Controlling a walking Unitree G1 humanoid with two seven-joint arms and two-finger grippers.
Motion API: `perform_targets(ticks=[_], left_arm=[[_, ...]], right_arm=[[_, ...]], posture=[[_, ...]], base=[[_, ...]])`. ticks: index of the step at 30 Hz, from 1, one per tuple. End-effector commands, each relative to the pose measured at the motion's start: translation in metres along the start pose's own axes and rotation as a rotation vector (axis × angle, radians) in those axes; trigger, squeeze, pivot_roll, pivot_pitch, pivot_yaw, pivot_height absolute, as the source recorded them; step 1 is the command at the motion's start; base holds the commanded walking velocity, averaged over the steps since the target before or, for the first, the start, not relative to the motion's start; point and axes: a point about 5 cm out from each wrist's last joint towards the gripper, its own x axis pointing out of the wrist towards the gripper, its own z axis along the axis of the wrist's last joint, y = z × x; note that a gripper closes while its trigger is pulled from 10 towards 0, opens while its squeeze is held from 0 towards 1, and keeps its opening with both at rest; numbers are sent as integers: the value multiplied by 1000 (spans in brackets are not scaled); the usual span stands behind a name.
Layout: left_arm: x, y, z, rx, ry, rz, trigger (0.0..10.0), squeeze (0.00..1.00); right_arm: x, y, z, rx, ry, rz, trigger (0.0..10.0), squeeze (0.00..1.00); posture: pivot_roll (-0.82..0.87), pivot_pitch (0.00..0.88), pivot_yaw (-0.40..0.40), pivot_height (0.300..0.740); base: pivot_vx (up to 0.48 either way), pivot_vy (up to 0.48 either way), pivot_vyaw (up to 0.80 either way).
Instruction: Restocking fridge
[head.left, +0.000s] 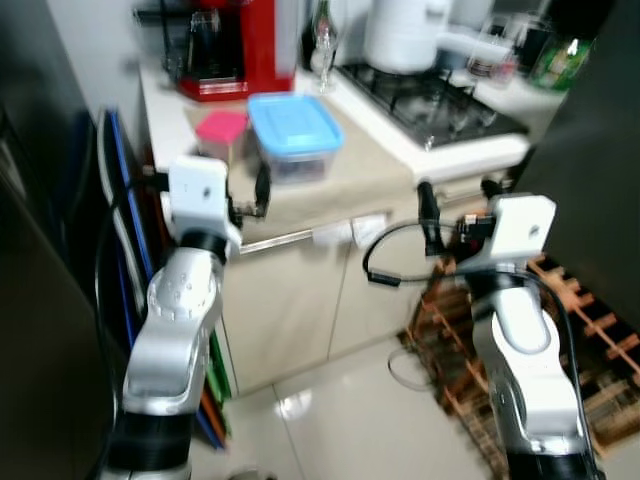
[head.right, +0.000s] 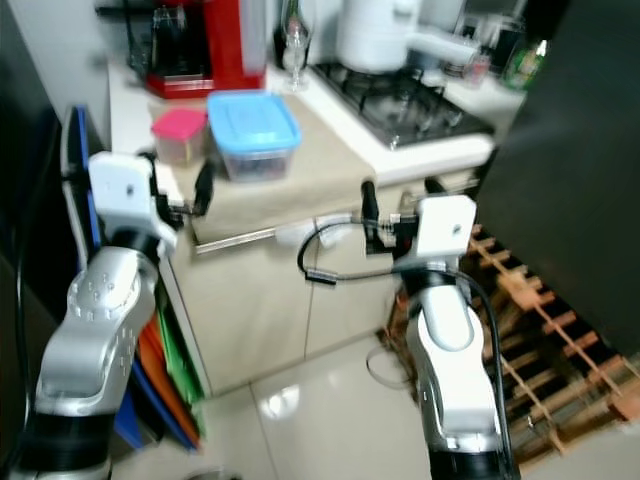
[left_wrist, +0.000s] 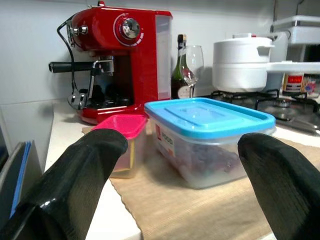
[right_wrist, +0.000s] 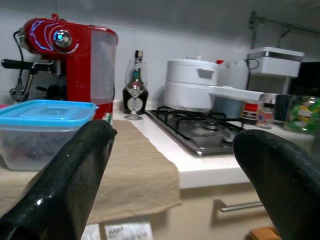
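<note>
Both arms raised toward counter (head.left: 380, 160) | left gripper (head.left: 245, 190) jaws spread | right gripper (head.left: 455, 210) jaws spread

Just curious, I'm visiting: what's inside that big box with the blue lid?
The blue-lidded box holds something dark and reddish behind its cloudy walls; what it is I cannot tell, and the lid covers the top.
</note>
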Motion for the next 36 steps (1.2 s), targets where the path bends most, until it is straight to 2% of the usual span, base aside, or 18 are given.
perform_targets(ticks=[1, 8, 12, 21, 27, 30, 36], left_arm=[[2, 1, 1, 20, -3, 18, 10000, 0], [-6, 2, -10, 0, 33, 18, 10000, 0], [-3, -1, -8, 7, 16, 20, 10000, 0], [0, 1, -5, 5, -30, 61, 10000, 0], [3, -3, 1, -14, -59, 23, 10000, 0], [6, -6, 8, -32, -104, -9, 10000, 0], [8, -4, 18, -54, -156, 33, 10000, 0]], right_arm=[[3, -1, 4, -4, -20, -1, 10000, 0], [3, -5, -1, -3, 7, -5, 10000, 0], [5, -4, -2, 1, 10, 1, 10000, 0], [7, -4, -1, 9, -5, 0, 10000, 0], [8, -4, 0, 7, -12, -2, 10000, 0], [11, -4, 2, 2, -29, -2, 10000, 0], [14, -6, 10, -11, -61, -4, 10000, 0]], posture=[[-60, 0, -13, 740], [-48, 0, -24, 740], [-46, 0, -26, 740], [-45, 0, -26, 740], [-48, 0, -30, 740], [-45, 0, -26, 740], [-50, 0, -22, 740]], base=[[0, 0, 0], [0, 0, 213], [0, 0, 695], [0, 0, 0], [0, 0, 0], [389, 0, 0], [472, 0, 0]])
